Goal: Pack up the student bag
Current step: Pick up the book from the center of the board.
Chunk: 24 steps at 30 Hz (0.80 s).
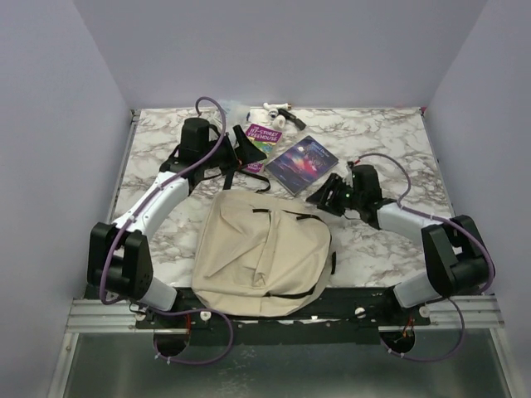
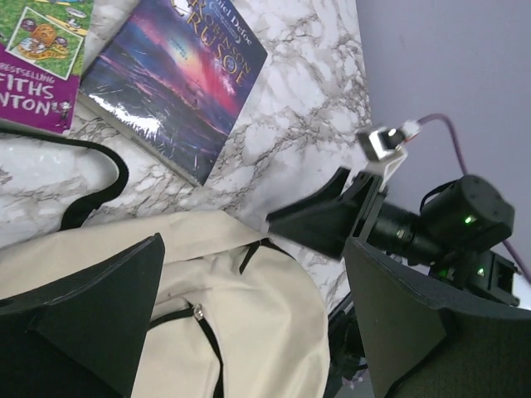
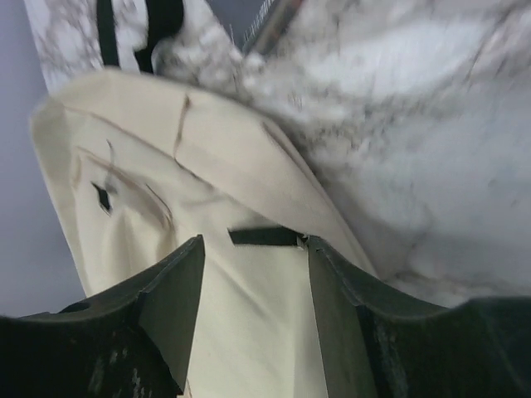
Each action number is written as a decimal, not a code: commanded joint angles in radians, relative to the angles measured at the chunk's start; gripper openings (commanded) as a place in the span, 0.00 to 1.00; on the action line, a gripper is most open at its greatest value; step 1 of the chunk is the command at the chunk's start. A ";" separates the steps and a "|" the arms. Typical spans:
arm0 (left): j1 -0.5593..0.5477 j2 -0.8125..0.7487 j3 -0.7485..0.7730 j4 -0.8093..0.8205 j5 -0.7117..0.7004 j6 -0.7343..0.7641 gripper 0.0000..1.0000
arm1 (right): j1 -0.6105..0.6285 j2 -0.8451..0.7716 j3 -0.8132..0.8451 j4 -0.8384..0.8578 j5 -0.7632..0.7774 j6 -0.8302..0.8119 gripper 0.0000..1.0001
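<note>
The student bag (image 1: 261, 249), beige with black zippers, lies flat at the table's near edge between the two arm bases. My left gripper (image 1: 247, 157) hovers past the bag's far edge with its jaws wide open and nothing between them. In the left wrist view the left gripper (image 2: 253, 242) frames the bag (image 2: 249, 332) and a small metal zipper pull (image 2: 197, 311). My right gripper (image 1: 328, 192) is at the bag's far right corner. In the right wrist view the right gripper (image 3: 255, 249) stands open over beige fabric (image 3: 166, 166), its right finger beside a black tab (image 3: 264, 236).
A dark blue book (image 1: 303, 162) and a purple book (image 1: 265, 139) lie on the marble table (image 1: 398, 149) behind the bag. Small white items (image 1: 278, 112) sit at the back edge. A black strap (image 2: 91, 207) loops off the bag's top. Walls enclose three sides.
</note>
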State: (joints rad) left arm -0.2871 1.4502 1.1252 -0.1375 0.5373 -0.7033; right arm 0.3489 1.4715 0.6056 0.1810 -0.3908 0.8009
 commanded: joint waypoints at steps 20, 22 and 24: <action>-0.232 0.621 0.519 -0.240 -0.363 -0.210 0.90 | -0.343 0.714 0.775 0.002 -0.139 -0.236 0.79; -0.236 0.657 0.554 -0.273 -0.405 -0.227 0.90 | -0.342 0.720 0.755 0.039 -0.148 -0.231 0.79; -0.237 0.683 0.572 -0.294 -0.423 -0.250 0.90 | -0.343 0.737 0.756 0.049 -0.158 -0.230 0.78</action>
State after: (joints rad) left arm -0.5167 2.0747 1.6444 -0.3115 0.2256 -0.9028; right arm 0.0048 2.1590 1.3716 0.1947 -0.4736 0.6060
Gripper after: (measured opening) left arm 0.898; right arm 0.788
